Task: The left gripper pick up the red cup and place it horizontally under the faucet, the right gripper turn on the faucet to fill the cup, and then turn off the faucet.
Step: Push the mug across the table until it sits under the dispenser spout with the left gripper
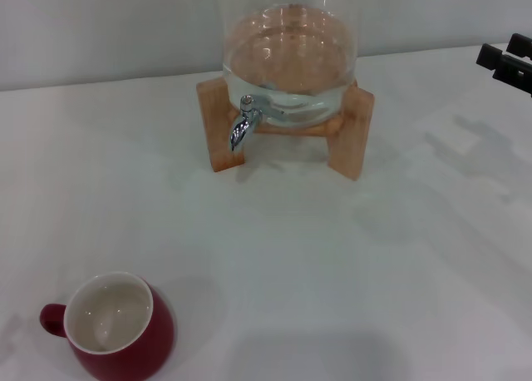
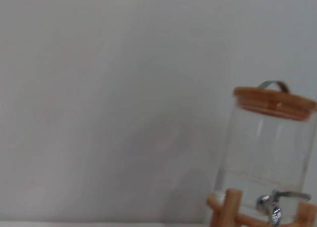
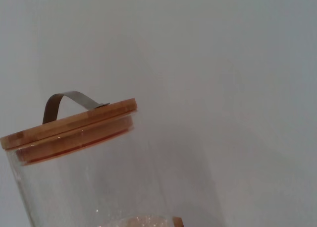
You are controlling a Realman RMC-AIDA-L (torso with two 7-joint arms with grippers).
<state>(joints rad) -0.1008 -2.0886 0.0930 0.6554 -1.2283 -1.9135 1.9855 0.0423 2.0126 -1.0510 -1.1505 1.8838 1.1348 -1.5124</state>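
Note:
The red cup (image 1: 112, 331) stands upright on the white table at the near left, white inside showing, its handle pointing left. The chrome faucet (image 1: 243, 121) juts from the front of the clear glass jar (image 1: 287, 56), spout curving down, with nothing beneath it. It also shows in the left wrist view (image 2: 270, 207). My right gripper (image 1: 499, 51) pokes in at the far right edge, well right of the jar, its two black fingers apart and empty. My left gripper is out of view.
The jar rests on a wooden stand (image 1: 349, 136) at the table's back middle, with water in its lower part. Its bamboo lid with a metal handle shows in the wrist views (image 2: 275, 100) (image 3: 69, 125). A grey wall stands behind.

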